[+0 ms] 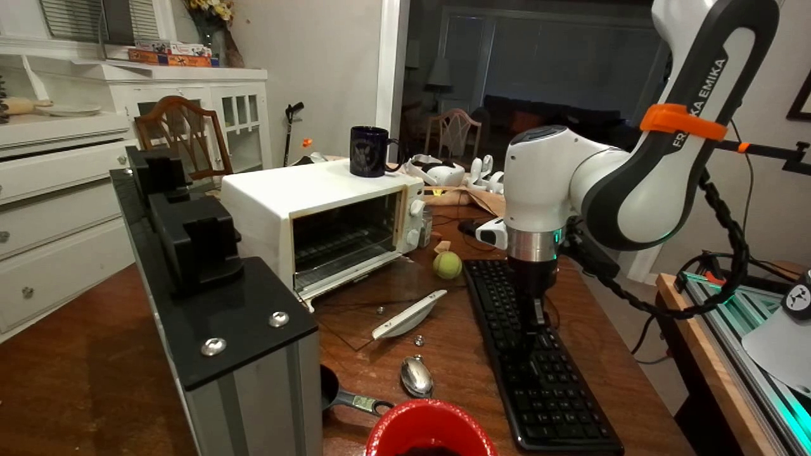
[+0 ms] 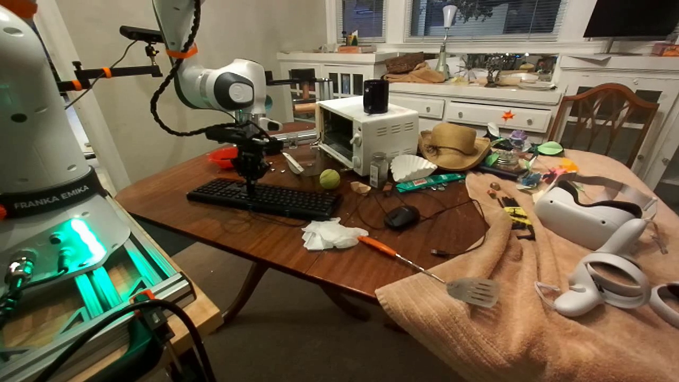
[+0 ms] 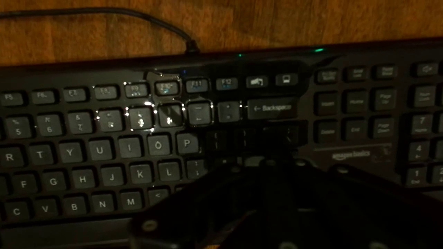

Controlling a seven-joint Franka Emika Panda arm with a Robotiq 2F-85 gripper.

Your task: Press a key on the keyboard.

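The keyboard (image 1: 564, 411) is long, flat and black with rows of small black keys, and lies on the wooden table. It also shows in an exterior view (image 2: 302, 201) and fills much of the wrist view (image 3: 140, 145). My gripper (image 1: 524, 351) points straight down over the keyboard's middle and holds nothing. It also shows in an exterior view (image 2: 250, 188), its tip down at the keys. In the wrist view the dark gripper (image 3: 273, 147) has its fingers together near the bracket keys, below Backspace. The fingertips are in shadow, so I cannot tell whether they touch a key.
A tennis ball (image 1: 447, 265), a white toaster oven (image 1: 266, 196) with a dark mug (image 1: 369, 152) on top, a spoon (image 1: 416, 377) and a red bowl (image 1: 431, 424) stand near the keyboard. A mouse (image 2: 401, 217), crumpled white tissue (image 2: 331, 234) and a spatula (image 2: 472, 292) lie beyond its end.
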